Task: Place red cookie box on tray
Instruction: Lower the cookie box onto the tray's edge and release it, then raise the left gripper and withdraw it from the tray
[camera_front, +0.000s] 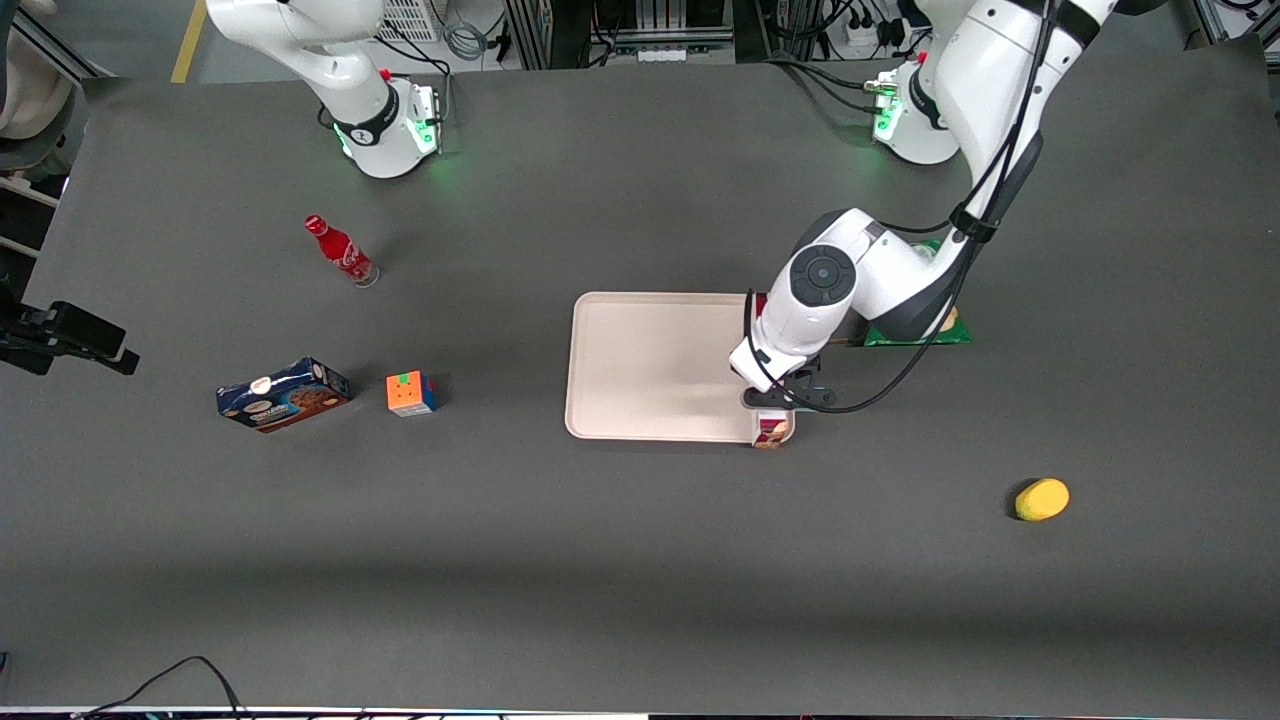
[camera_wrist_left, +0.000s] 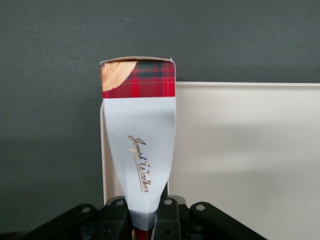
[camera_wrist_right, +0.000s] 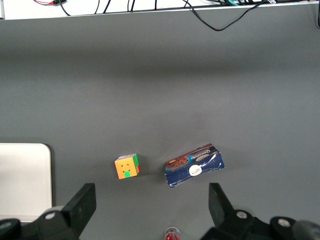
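**Box in grip, hanging over tray edge**

End effector (camera_front: 772, 400) sits over the tray (camera_front: 640, 365) at the corner nearest the front camera, toward the working arm's end of the counter (camera_front: 640, 560). Its fingers (camera_wrist_left: 167, 212) are clamped on the red cookie box (camera_wrist_left: 140, 145), gripping across the narrow width near the middle.

Key relation: the box's long axis runs straight out from the end effector, roughly along the tray rim. In the wrist view the box straddles the adjoining rim — its whole width over cream tray, only its far end over bare counter. In the front view only the box tip (camera_front: 770, 430) shows below the wrist, right at the rim.

My read: carry is nearly done, release not yet. Shift the box inward toward tray centre before opening, otherwise it likely lands half on the rim and tips off.

Blue cookie box (camera_front: 283, 394), cube (camera_front: 410, 393), red bottle (camera_front: 340, 251) are well apart, toward the parked arm's end.
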